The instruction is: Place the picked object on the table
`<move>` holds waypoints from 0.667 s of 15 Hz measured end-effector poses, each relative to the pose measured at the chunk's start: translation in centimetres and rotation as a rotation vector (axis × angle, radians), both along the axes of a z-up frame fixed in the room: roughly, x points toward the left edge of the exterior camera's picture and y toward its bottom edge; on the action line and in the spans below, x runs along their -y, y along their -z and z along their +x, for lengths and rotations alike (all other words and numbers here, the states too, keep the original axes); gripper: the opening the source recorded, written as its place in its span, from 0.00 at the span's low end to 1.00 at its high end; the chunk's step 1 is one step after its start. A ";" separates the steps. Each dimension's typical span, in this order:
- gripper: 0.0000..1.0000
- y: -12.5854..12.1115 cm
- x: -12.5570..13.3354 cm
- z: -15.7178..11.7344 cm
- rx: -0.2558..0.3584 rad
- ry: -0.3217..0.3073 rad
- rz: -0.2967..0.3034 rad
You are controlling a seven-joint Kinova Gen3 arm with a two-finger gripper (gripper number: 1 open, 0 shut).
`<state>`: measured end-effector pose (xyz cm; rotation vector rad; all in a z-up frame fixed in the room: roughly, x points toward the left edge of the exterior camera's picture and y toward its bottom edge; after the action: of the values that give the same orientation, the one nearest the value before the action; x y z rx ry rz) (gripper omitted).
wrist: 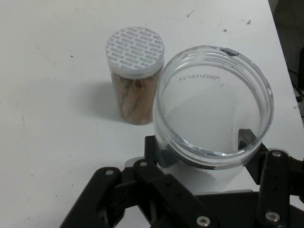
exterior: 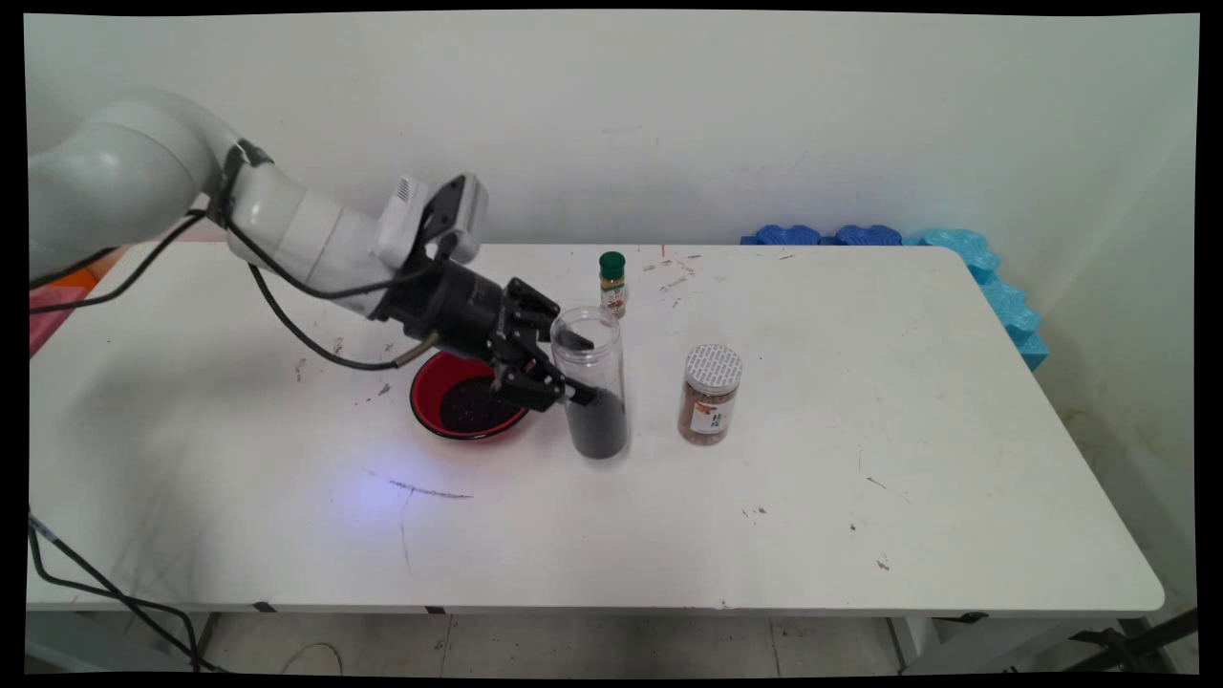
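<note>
Main view, frame centre: the gripper (exterior: 564, 368) clasps the open clear jar (exterior: 592, 382), dark grains in its base, held upright just above the table (exterior: 860, 478) beside the red bowl (exterior: 463, 406), left of the lidded jar (exterior: 710, 394).

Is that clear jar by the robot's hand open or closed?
Open: the clear jar has no lid, and the hand view looks straight into its bare mouth.
</note>
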<state>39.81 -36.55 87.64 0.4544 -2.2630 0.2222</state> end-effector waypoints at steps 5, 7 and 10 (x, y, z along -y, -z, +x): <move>0.00 1.5 0.0 -0.6 0.019 0.005 0.000; 0.00 2.0 0.0 -0.8 0.023 0.001 0.003; 0.00 2.8 0.0 -1.1 0.026 -0.009 0.008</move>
<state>38.75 -36.52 84.89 0.4681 -2.2888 0.2245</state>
